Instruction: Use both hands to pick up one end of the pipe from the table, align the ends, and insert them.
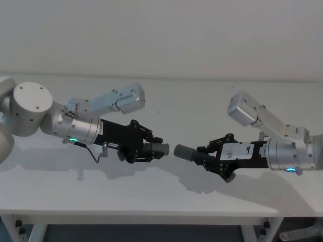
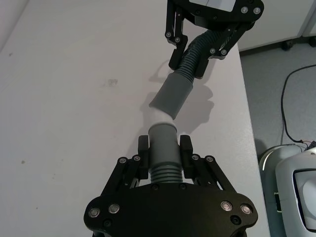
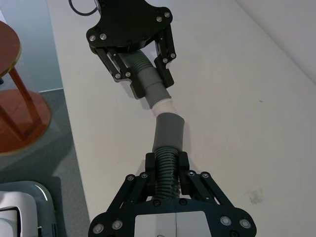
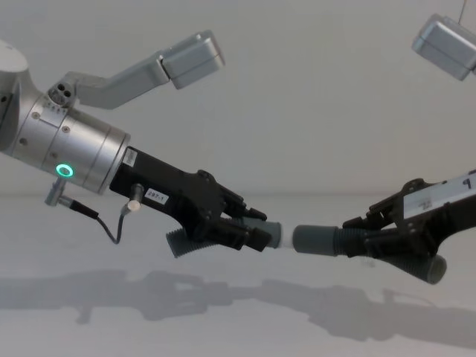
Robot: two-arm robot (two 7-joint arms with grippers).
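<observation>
My left gripper (image 1: 153, 149) (image 2: 164, 148) is shut on one dark grey pipe piece (image 1: 161, 148) (image 2: 163, 131), gripping its smooth collar. The right gripper (image 1: 208, 158) (image 3: 166, 162) is shut on the other pipe piece (image 1: 184, 152) (image 3: 168, 129). Both pieces hang above the white table (image 1: 151, 201). Their open ends face each other across a small gap, the right piece angled slightly off the left one's axis. The left piece (image 3: 154, 90) shows a pale tip. In the chest view the left end (image 4: 272, 235) and right end (image 4: 303, 238) sit nearly level.
The table's front edge (image 1: 141, 210) runs close below both arms, with a white wall behind. A red-brown round stool (image 3: 12, 94) stands on the floor beside the table. A white machine (image 2: 296, 182) and a cable (image 2: 289, 103) lie off the table's other side.
</observation>
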